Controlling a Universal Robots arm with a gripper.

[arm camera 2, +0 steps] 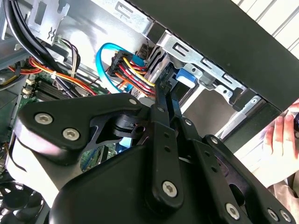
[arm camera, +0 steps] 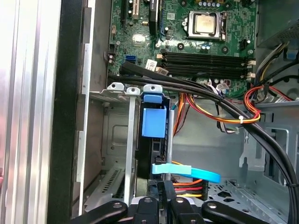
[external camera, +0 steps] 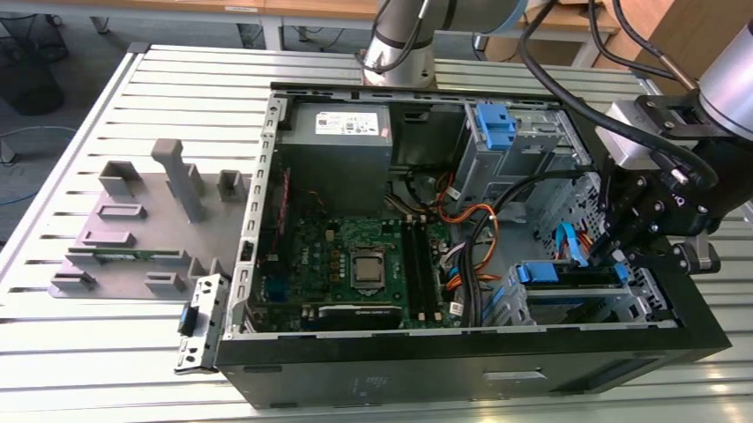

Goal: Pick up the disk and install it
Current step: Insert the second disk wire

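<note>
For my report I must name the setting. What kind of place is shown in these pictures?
Probably a robotics lab or test workshop. An opened computer case lies on a slatted metal table, a grey fixture plate rests beside it, and the robot's gripper reaches into the case's drive bay.

1 open case (external camera: pixel 253 256) | 1 motherboard (external camera: pixel 353 264) | 1 CPU (arm camera: pixel 204 24) | 1 grey power supply (external camera: pixel 339 132) | 1 gripper (external camera: pixel 620 251) | 1 grey fixture plate (external camera: pixel 130 229) | 4 RAM slots (arm camera: pixel 205 63) | 1 hand (arm camera 2: pixel 281 135)
</note>
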